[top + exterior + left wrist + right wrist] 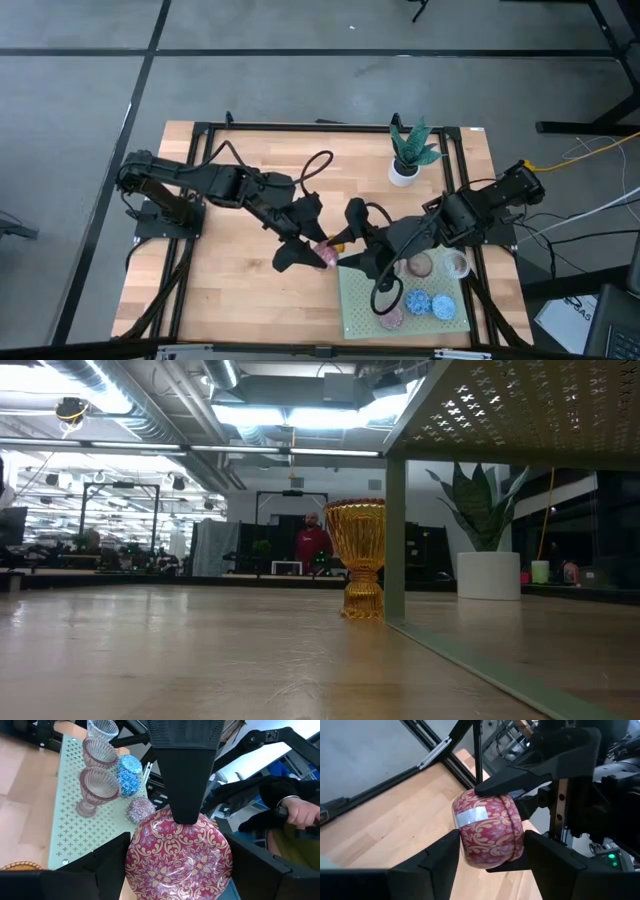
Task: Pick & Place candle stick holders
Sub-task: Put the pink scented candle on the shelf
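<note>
The left pincer (318,252) is closed on a red patterned holder (325,256), carried just beside the far-left corner of the pale green mat (352,310). The right pincer (490,851) stands half open around the same holder (489,834), its fingers either side and seemingly not touching, so this looks like a handover. The cup lies tipped, a patterned face toward the left wrist. It is round, dark red with cream scrollwork. An amber holder (361,558) stands just off the mat's edge; others sit on the mat.
</note>
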`<state>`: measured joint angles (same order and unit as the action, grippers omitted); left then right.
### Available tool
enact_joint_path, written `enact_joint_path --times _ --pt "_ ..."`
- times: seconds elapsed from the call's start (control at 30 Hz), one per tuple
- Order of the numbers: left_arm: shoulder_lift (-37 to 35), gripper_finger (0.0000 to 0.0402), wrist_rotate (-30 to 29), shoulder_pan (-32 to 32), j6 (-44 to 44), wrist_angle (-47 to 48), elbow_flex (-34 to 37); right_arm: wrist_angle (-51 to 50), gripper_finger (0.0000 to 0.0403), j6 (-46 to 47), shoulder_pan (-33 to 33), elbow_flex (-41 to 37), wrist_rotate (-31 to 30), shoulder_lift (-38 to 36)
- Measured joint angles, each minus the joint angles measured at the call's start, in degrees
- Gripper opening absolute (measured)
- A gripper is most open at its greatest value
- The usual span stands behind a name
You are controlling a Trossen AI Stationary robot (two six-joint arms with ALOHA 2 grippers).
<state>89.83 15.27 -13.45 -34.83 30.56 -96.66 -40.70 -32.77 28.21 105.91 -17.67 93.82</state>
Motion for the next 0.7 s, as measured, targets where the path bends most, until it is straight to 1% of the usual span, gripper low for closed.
enact_joint_path --times 0.1,0.27,0.33,0.57,0.63,0.7 --pt "0.03 0.0283 -0.19 0.06 0.0 -0.21 0.0 -0.85 0.0223 0.17 0.0 0.0 0.25 -0.06" --pt "0.12 0.0283 0.13 -0.05 0.01 -1.86 0.07 0.06 0.0223 0.3 -0.83 0.04 3.64 0.09" --pt "0.12 0.0283 0.22 -0.01 0.0 -1.6 0.07 0.12 0.0221 0.32 -1.01 0.04 3.85 0.13" --pt "0.12 0.0283 0.56 -0.03 0.33 -2.88 0.11 0.68 0.0174 -0.04 -1.07 -0.06 5.29 0.02" --pt "0.12 0.0283 0.64 -0.05 0.45 -2.99 0.11 1.28 0.017 -0.03 -1.11 -0.24 5.49 0.0" --pt "0.12 0.0283 0.68 -0.05 0.68 -2.99 0.13 1.28 0.0174 0.24 -1.11 -0.28 5.51 0.02"
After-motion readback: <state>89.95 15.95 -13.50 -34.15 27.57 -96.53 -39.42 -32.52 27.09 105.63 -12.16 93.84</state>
